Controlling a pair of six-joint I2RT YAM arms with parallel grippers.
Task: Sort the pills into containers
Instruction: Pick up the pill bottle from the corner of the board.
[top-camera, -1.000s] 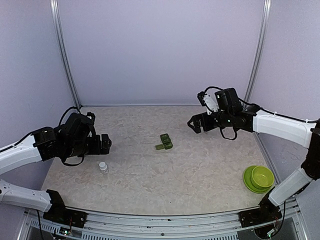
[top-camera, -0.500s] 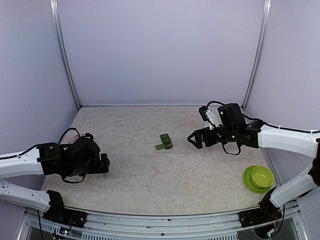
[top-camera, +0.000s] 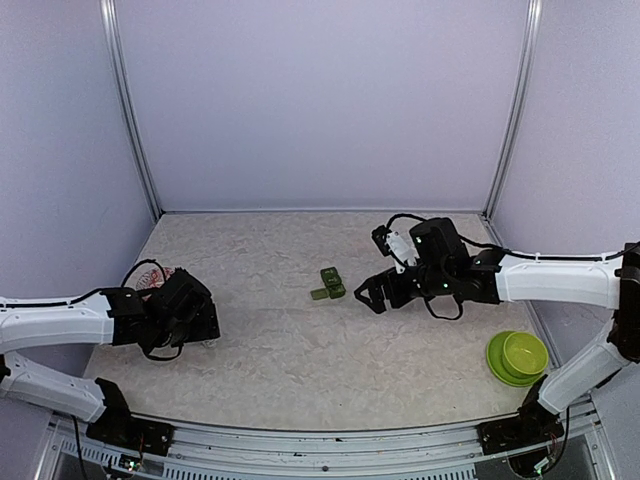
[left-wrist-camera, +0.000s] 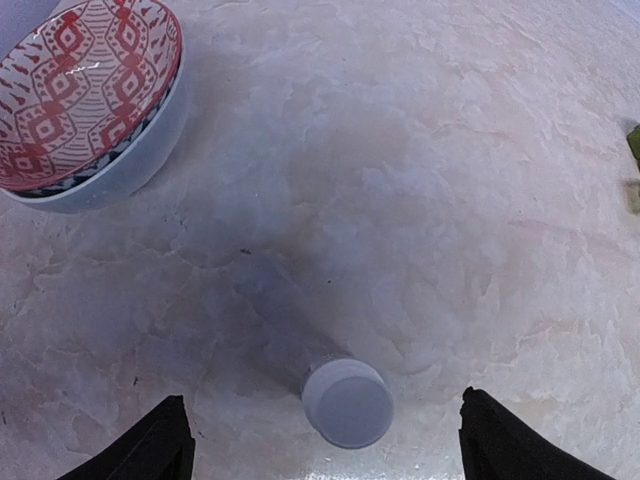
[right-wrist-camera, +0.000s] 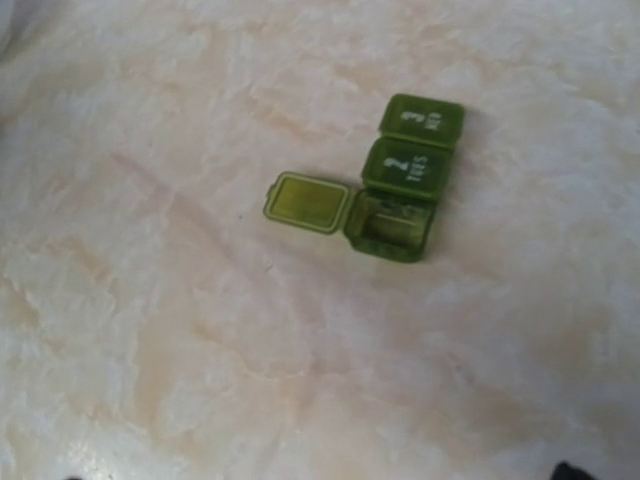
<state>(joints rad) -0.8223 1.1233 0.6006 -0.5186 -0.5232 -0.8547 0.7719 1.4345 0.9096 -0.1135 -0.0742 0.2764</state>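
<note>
We're on a pale, marbled surface (top-camera: 300, 350), boxed in by plain lilac walls (top-camera: 320, 100) with metal posts (top-camera: 130, 110) running up the back corners. Far right, near the front, a green bowl (top-camera: 525, 352) sits on a green plate (top-camera: 499, 366). Over on the left, a red patterned bowl (left-wrist-camera: 80, 100) rests close to the left arm.

Left tool (left-wrist-camera: 332, 440) now: it's down low, pointing at the surface, fingers spread wide. The pill bottle (left-wrist-camera: 347, 402) stands upright with its white cap between them. Neither finger touches it, there's clear surface on both sides, so nothing is gripped.

Right tool (top-camera: 368, 297): also spread fully, holding nothing, hanging above the surface just right of the pill organiser (right-wrist-camera: 400, 195). That green organiser lies mid-surface. Its end compartment has the lid flipped open flat beside it, and the lids marked 2 TUES and 3 WED are shut. What's in the open cell, I can't tell.

Against a second ago: the left arm has dropped from well above the bottle to right over it, so the overhead view barely shows the bottle now. The right arm has swung from the back-right corner down and inward toward the organiser. The organiser and the green bowl haven't budged.
</note>
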